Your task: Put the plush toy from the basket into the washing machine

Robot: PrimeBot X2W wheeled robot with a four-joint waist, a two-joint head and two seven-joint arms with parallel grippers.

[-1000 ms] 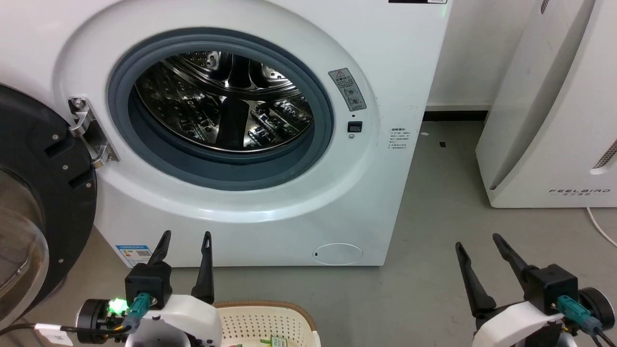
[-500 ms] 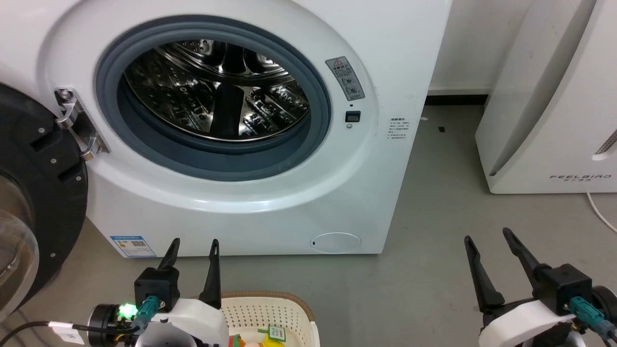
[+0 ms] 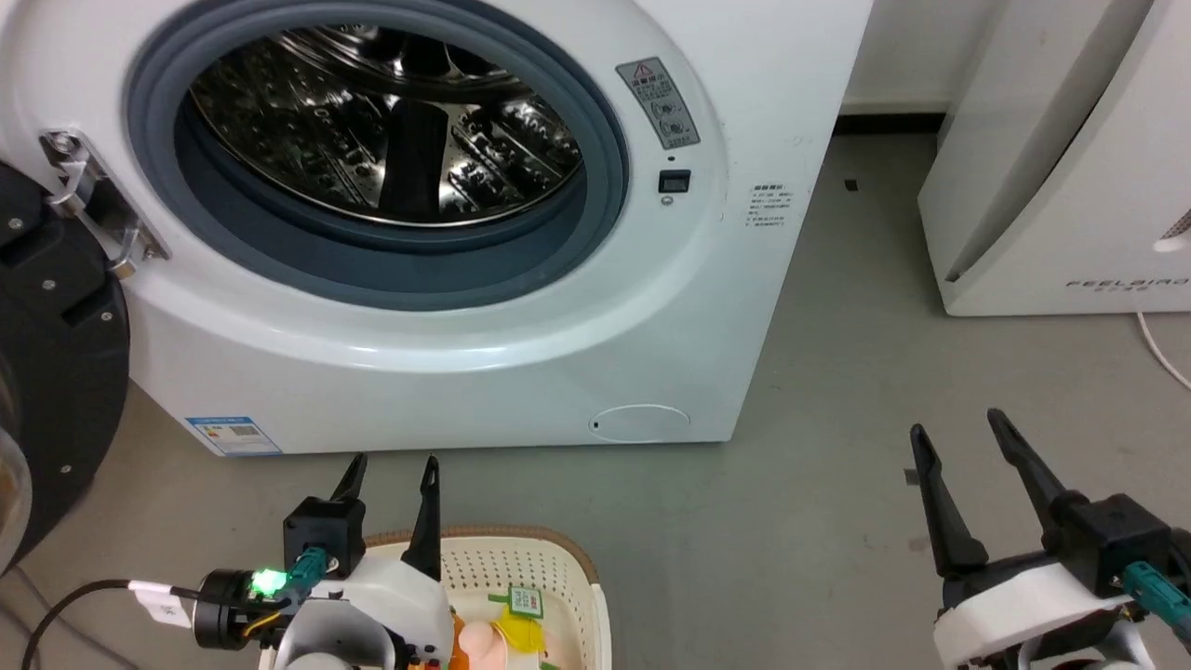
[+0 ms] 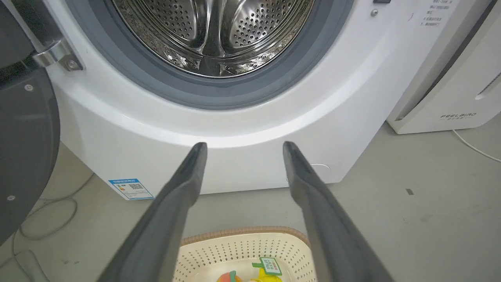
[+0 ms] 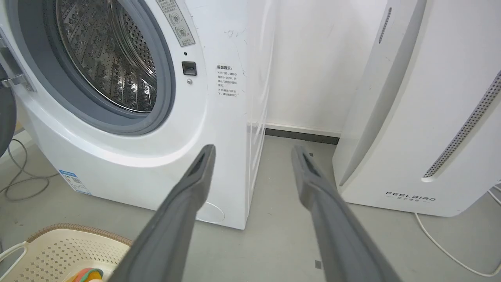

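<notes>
- Head view: a white front-loading washing machine (image 3: 558, 354) is seen across the upper left. Its round dark door (image 3: 56, 372) is swung open to the left, so the grey rubber door seal (image 3: 372, 279) and the shiny perforated steel drum (image 3: 372, 121) are exposed.
- Head view: a cream perforated basket (image 3: 521, 568) with a brown woven-look rim is set on the grey floor (image 3: 819, 521) in front of the machine, at the bottom edge. The plush toy (image 3: 484, 640) is lying inside it, in pink, yellow and orange, and is partly covered by the left forearm. A green-and-white paper tag (image 3: 524, 601) is seen on top of the toy.
- Head view: the left gripper (image 3: 394, 461) is held over the basket's left side with its fingers parted and pointed towards the washer. Nothing is gripped. A green light (image 3: 265, 582) is lit on its wrist.
- Head view: the right gripper (image 3: 958, 423) is held at the lower right over bare floor, well apart from the basket. Its fingers are spread and nothing is held.
- Head view: a white appliance (image 3: 1051, 186) lettered FEELBIRD is stood to the right of the washer.
- Left wrist view: the two dark fingers are seen wide apart with only air between them, aimed at the washer's lower front. The basket is framed below them, with the toy and its tag at the bottom edge.
- Right wrist view: the fingers are likewise spread and bare, aimed at the gap between the washer and the FEELBIRD appliance. A corner of the basket, with a sliver of the toy, is seen at the lower left.
</notes>
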